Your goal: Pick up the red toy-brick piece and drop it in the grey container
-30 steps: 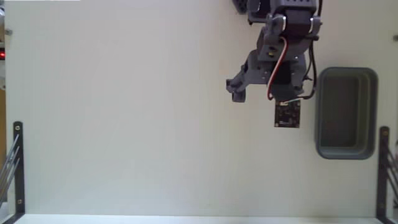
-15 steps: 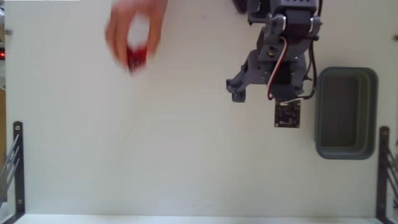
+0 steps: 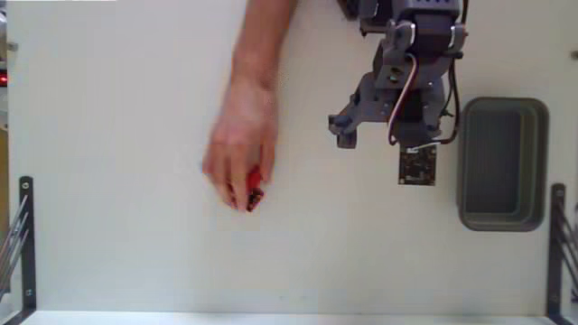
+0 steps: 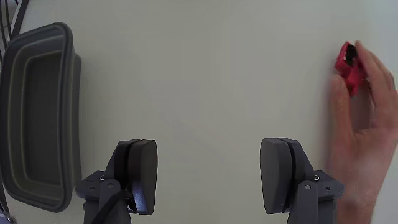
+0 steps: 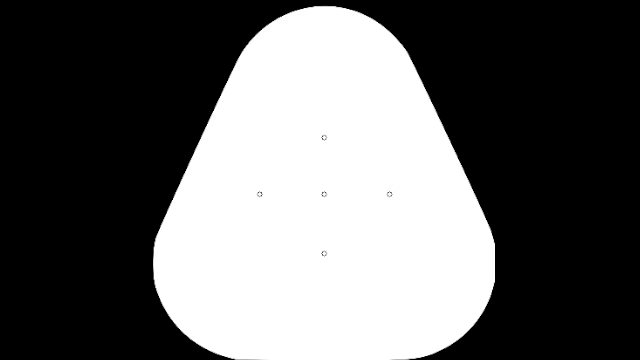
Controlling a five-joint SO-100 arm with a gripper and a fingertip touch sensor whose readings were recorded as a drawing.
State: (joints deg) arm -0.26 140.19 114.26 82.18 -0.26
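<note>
in the fixed view a person's bare hand has moved from the upper left down to the middle of the white desk, pressing the small bright red plastic toy-brick piece under its fingertips. the dark grey rectangular plastic container has not moved, and the arm is where it was. in the wrist view the grey fingers stand wide open and hold nothing, with the brick at the far right and the container at the left.

I see the small bright red plastic brick piece pinched in a person's fingertips left of centre; the dark grey rectangular plastic tray sits empty far right.
</note>
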